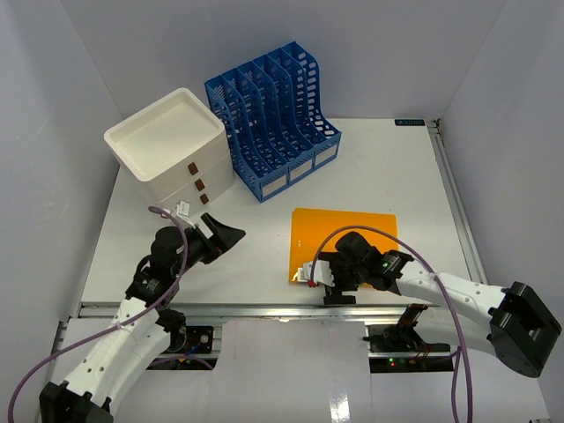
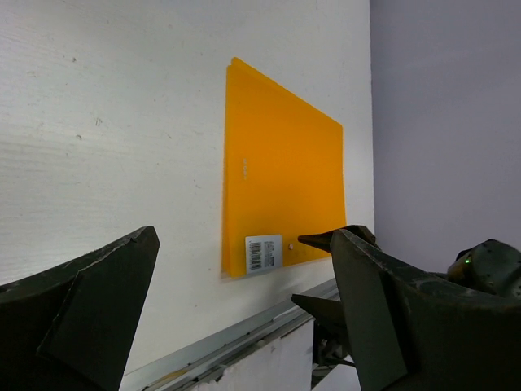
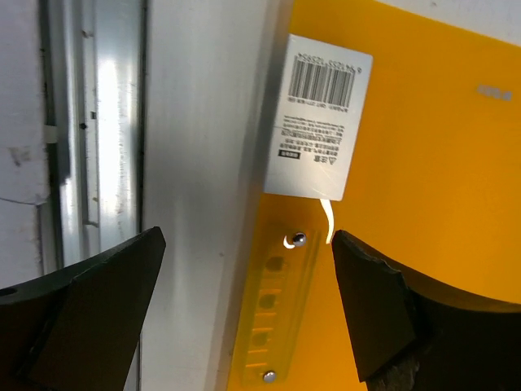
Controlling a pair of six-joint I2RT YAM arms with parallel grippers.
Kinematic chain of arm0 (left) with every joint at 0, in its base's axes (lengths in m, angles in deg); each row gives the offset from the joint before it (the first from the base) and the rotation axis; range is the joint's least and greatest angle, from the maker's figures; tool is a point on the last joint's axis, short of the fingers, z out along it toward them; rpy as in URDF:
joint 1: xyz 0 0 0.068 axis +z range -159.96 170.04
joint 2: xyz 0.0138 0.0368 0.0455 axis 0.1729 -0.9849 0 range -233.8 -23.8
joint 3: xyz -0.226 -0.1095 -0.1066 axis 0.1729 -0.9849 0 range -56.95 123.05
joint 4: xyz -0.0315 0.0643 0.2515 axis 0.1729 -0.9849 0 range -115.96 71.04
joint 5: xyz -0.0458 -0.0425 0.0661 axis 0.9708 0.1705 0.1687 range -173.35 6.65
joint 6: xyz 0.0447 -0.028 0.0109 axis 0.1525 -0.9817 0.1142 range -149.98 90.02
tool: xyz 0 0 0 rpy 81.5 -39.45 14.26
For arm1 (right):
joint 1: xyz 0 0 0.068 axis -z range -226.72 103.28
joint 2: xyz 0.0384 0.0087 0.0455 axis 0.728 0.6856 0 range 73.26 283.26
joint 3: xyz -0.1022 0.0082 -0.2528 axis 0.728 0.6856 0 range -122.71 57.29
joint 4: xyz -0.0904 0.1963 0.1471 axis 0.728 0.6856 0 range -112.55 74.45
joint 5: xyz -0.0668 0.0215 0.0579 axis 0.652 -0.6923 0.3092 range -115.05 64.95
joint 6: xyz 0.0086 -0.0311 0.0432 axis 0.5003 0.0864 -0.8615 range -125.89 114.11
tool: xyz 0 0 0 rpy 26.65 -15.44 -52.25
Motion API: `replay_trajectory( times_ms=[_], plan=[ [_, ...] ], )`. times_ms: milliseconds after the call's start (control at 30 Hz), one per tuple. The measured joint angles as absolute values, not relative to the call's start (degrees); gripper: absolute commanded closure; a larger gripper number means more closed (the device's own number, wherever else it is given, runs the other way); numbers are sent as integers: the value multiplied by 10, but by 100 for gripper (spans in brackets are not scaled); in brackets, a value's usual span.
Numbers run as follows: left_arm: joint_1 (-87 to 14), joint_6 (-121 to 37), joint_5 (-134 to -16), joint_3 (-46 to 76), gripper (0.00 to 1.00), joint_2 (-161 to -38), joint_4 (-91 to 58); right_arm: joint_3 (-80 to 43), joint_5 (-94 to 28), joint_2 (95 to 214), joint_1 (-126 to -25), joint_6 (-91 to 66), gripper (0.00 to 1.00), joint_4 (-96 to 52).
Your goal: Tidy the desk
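Your right gripper (image 1: 315, 277): wide open, empty, over folder (image 1: 345, 242), lower centre | left gripper (image 1: 229, 234): wide open, empty | rack (image 1: 273, 119), upper centre: top view only

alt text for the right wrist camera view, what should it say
An orange folder with a white barcode label lies flat on the desk, seen close from above. The right tool hangs open over the folder's edge, gripping nothing. A metal rail runs along the left.
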State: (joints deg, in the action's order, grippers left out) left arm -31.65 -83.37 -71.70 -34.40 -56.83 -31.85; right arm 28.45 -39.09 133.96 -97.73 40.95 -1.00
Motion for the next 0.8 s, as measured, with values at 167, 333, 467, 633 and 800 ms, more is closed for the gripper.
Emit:
replay_trajectory(
  times_ms=[167, 333, 467, 633, 800],
  plan=[
    [-317, -875, -717, -353, 2, -559, -318, 315, -323, 1327, -979, 392, 9, -67],
    [-317, -904, -714, -368, 2, -565, -316, 328, -272, 1329, -979, 383, 14, -104],
    [-317, -920, -704, -370, 2, -579, -310, 329, -256, 1343, -979, 378, 35, -122],
    [-317, -938, -688, -370, 2, -606, -302, 331, -256, 1367, -979, 380, 63, -138],
    [-320, -953, -661, -370, 2, -677, -289, 330, -263, 1371, -979, 381, 73, -135]
  ],
)
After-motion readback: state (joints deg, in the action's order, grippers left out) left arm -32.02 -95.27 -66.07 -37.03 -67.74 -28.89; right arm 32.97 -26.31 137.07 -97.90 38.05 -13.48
